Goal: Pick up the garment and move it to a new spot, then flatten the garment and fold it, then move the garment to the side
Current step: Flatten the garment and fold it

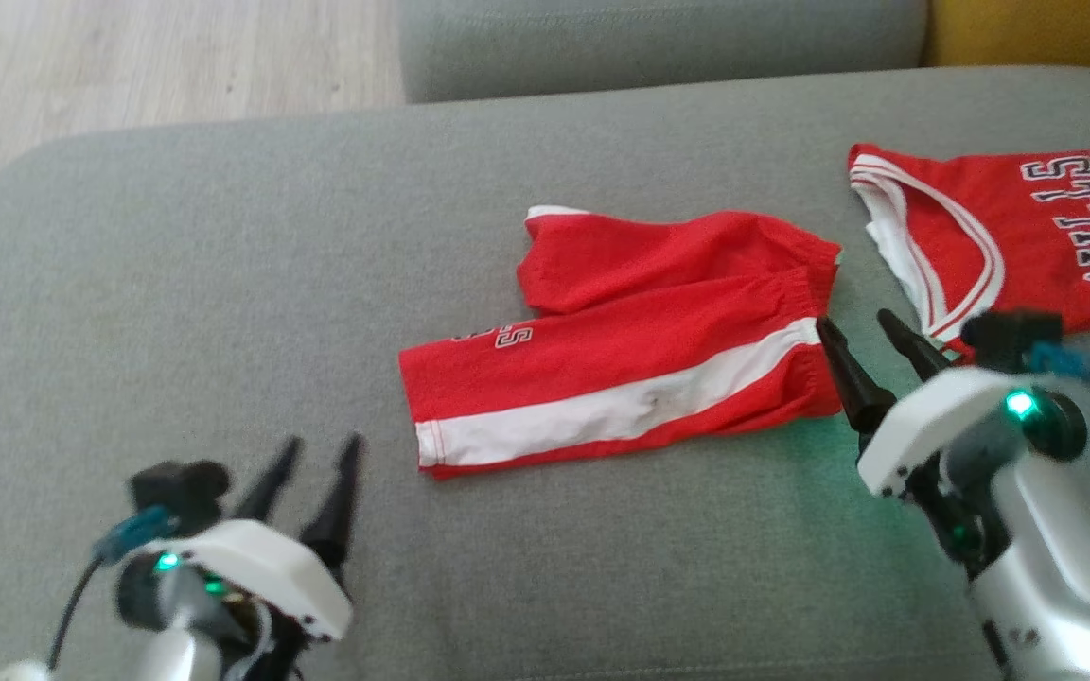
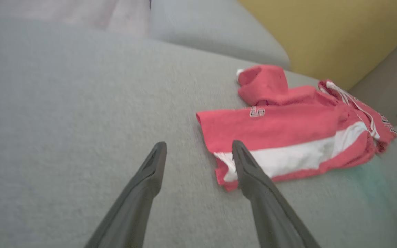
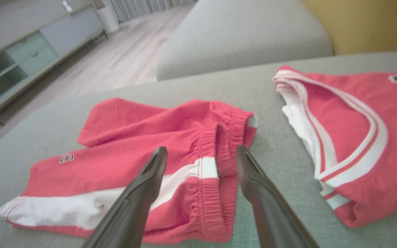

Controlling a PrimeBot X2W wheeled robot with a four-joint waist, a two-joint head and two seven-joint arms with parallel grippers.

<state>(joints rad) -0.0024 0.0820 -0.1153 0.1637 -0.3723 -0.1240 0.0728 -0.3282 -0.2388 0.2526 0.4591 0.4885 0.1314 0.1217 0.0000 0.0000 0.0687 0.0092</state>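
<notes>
The garment is a pair of red shorts with a white side stripe. It lies loosely folded, one leg over the other, in the middle of the grey sofa seat. My right gripper stands open just beside the elastic waistband end; in the right wrist view the right gripper frames the waistband of the shorts without closing on it. My left gripper is open over bare cushion, short of the leg hem. In the left wrist view the left gripper sits near the hem corner of the shorts.
A red jersey with white trim and lettering lies folded at the right of the seat, close to my right arm. A second grey cushion and a yellow one lie beyond. Wooden floor and a low cabinet are off the sofa's left.
</notes>
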